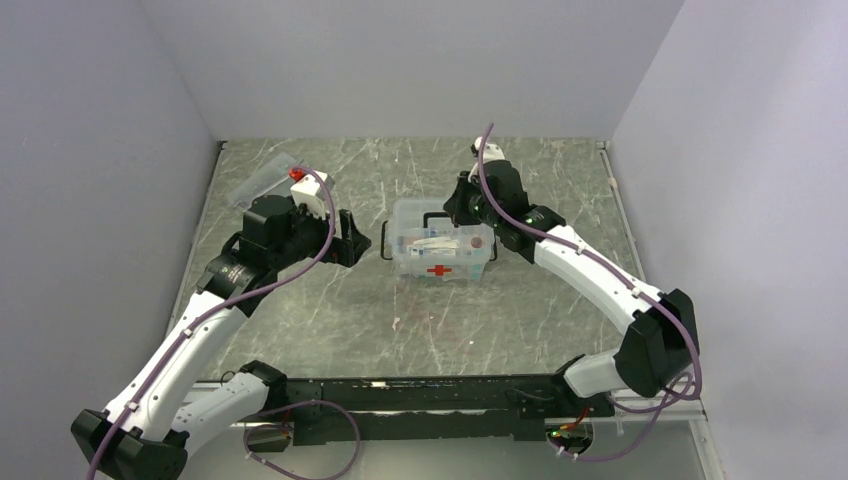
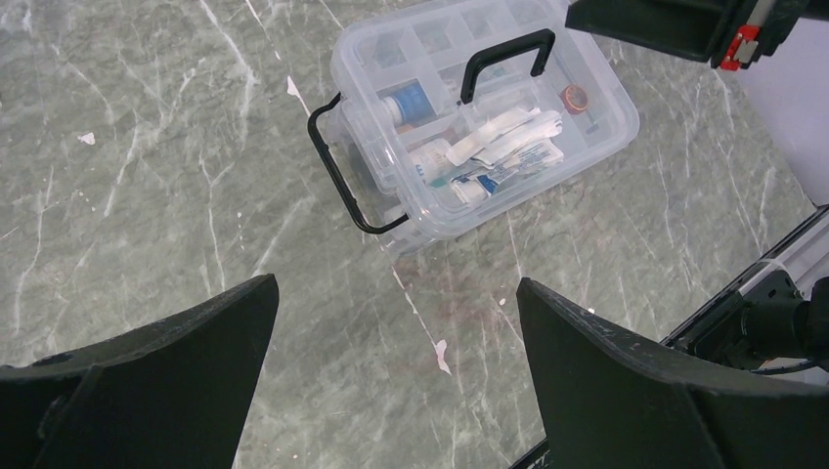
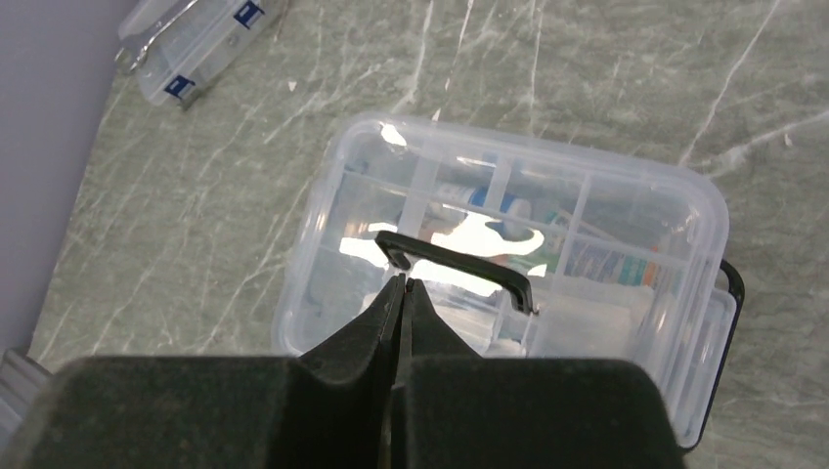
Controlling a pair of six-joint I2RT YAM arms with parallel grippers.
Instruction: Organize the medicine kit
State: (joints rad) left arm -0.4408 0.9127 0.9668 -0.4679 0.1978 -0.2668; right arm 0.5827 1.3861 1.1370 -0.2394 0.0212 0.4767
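Starting from the right tool (image 3: 401, 283): its two fingers are pressed together with nothing between them, and the tips stand at one end of the dark handle (image 3: 459, 266). I cannot tell if they touch it. The left tool (image 2: 391, 288) is spread wide and holds nothing; it hangs above the table (image 1: 330, 320), just to the left of the medicine kit (image 3: 626, 205).

The kit stands in the middle of the table. Its clear lid seems to be on, and packets, a small bottle and other supplies lie in the compartments under it. I judge the filling mostly done. What is left is probably the handle and the side latch (image 2: 332, 166). A flatter clear case (image 3: 200, 49) lies well apart, at the far left edge.

A red cross (image 1: 438, 270) marks the kit's front. The blue labels (image 3: 248, 14) on the case are too small to read.
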